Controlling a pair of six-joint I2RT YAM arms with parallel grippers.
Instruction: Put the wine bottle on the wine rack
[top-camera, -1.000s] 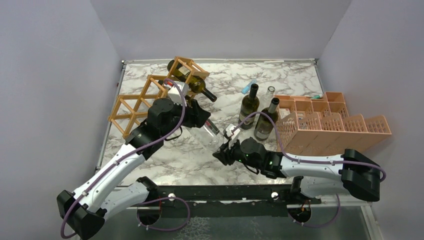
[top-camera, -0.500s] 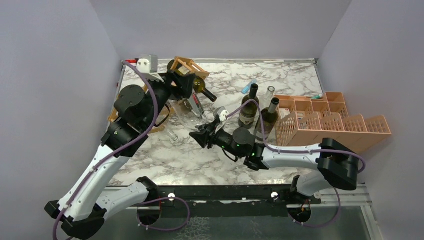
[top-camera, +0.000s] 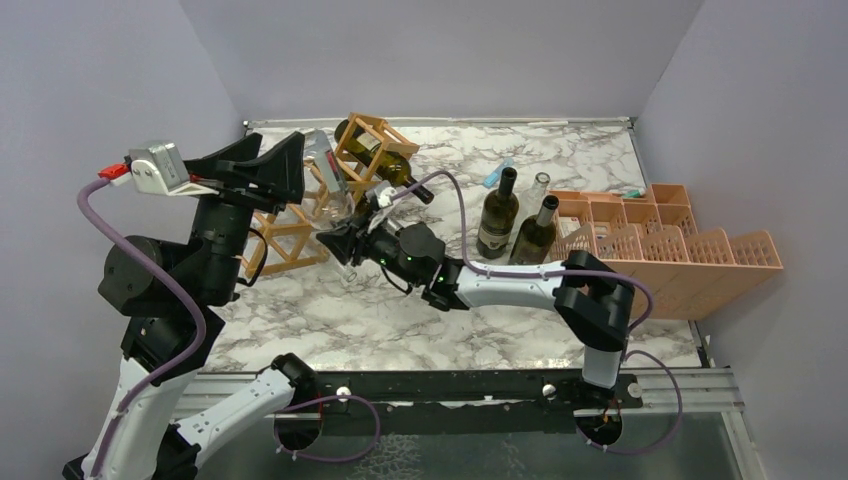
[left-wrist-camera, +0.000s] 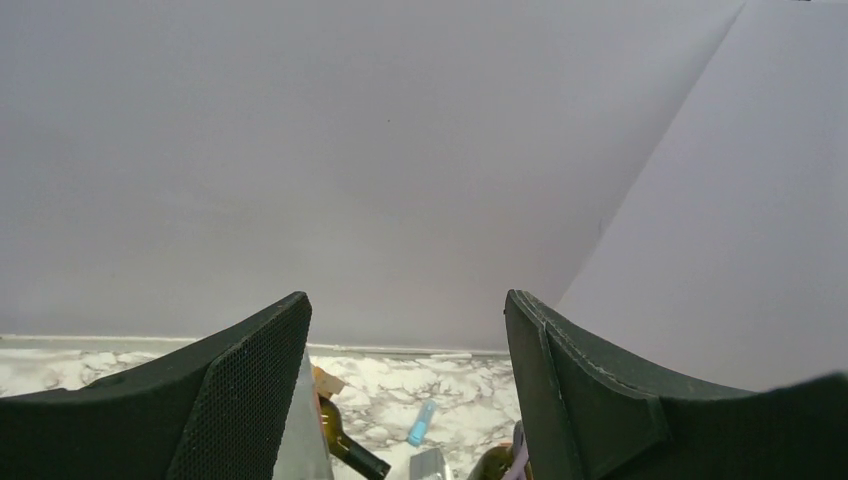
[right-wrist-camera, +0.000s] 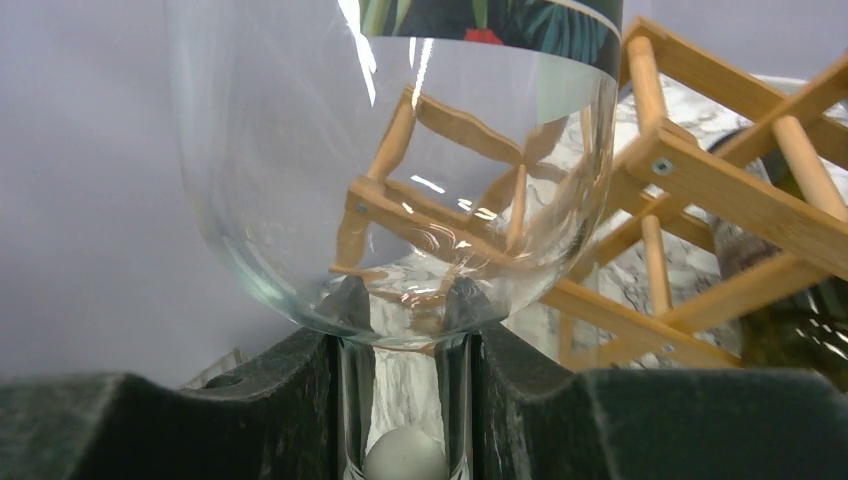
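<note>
Neck of the clear wine bottle (right-wrist-camera: 400, 150) is clamped in the right jaws, neck down, body standing steeply away from the wrist. Just behind the body: wine rack (right-wrist-camera: 700, 180), far-left on the tabletop (top-camera: 400, 310). Up beside the bottle's base, left jaws open, empty, aimed at the wall (left-wrist-camera: 400, 150). Only the right jaws have it. My read: long axis needs laying flatter to enter an opening.

A lab test cell: plain grey walls (top-camera: 450, 50) enclose a marble-patterned tabletop (top-camera: 400, 310).
</note>
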